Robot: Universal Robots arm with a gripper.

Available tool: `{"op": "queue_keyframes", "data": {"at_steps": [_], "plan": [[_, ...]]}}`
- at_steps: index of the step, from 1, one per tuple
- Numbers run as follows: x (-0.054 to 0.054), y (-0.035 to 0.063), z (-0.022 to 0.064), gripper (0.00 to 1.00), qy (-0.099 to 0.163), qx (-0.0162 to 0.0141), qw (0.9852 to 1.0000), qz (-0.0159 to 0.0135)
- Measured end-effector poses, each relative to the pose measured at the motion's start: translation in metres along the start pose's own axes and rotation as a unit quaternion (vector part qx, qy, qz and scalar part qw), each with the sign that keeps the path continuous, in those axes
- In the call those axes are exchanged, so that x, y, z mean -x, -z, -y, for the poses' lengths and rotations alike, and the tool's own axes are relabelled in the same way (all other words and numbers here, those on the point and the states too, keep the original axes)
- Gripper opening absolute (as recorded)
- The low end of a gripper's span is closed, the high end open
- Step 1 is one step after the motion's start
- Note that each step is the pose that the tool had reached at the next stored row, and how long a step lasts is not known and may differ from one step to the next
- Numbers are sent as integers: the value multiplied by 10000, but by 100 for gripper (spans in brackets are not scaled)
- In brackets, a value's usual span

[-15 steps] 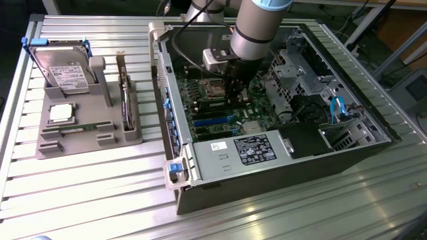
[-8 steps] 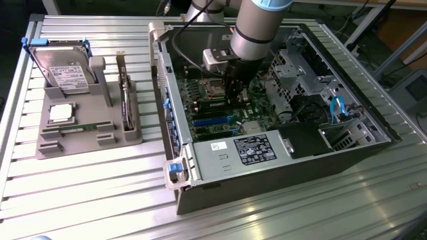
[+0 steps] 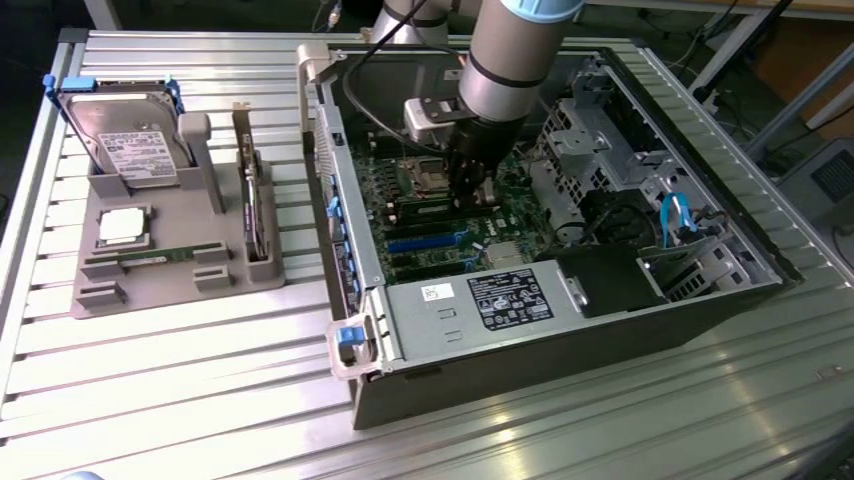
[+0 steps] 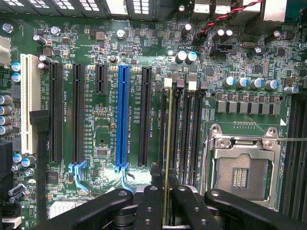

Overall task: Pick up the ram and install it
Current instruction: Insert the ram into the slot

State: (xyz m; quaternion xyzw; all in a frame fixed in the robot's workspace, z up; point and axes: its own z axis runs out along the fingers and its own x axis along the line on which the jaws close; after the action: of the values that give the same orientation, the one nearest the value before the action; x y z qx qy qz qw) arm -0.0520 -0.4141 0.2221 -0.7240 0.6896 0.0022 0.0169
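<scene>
Ribbed silver metal tabletop (image 3: 174, 380) is being used as the bench. The open black-and-grey computer case (image 3: 441, 390) is being carried on it, with the arm's black claw (image 3: 477, 190) being held down inside over the green motherboard (image 3: 514, 225). Well off to the side of the claw, outside the case, a grey moulded parts tray (image 3: 147, 285) is being occupied by a silver labelled hard drive (image 3: 131, 150).

In the wrist view the claw (image 4: 166, 194) is being shown nearly closed. Its 2 black fingers (image 4: 149, 203) are being pressed against the long, thin green circuit-board stick, the ram (image 4: 166, 153). The ram is being seen edge-on as a narrow line running out ahead of the claw. Beneath it, 4 black memory slots (image 4: 186, 129) are being presented, and the ram is being lined up with the one farthest from the silver square CPU socket (image 4: 242, 165). Whether its edge is touching that slot cannot be told. On the claw's other side a blue expansion slot (image 4: 123, 115) is being shown.

Judged from this, the step in hand is the seating of the ram. It is being done well if the stick is being held parallel to the slot along its whole length, upright and not tilted. The white latch (image 4: 167, 82) at the far end should be swung clear. Pressure is best being applied straight down and evenly, since so thin a board is likely to be rocked or bent when it is being pushed off-centre.
</scene>
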Motion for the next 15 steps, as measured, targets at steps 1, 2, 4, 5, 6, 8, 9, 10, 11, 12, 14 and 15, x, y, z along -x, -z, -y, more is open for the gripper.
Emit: {"op": "queue_keyframes", "data": {"at_steps": [1, 2, 4, 5, 6, 8, 9, 10, 11, 12, 14, 15], "plan": [[0, 0, -1, 14, -1, 0, 10000, 0], [0, 0, 0, 14, -1, 1, 10000, -1], [1, -5, 7, 14, -1, 0, 10000, 0], [2, -9, 8, 14, -1, 0, 10000, 0], [6, -12, 9, 14, 0, 0, 10000, 2], [6, -13, 9, 14, -1, 0, 10000, 1], [6, -14, 9, 14, -1, 0, 10000, 1], [6, -14, 9, 14, -1, 0, 10000, 1], [6, -14, 9, 14, -1, 0, 10000, 1], [6, -14, 9, 14, 0, 0, 10000, 2], [6, -16, 9, 14, -1, 0, 10000, 0], [7, -18, 9, 14, 0, 0, 10000, -6]]}}
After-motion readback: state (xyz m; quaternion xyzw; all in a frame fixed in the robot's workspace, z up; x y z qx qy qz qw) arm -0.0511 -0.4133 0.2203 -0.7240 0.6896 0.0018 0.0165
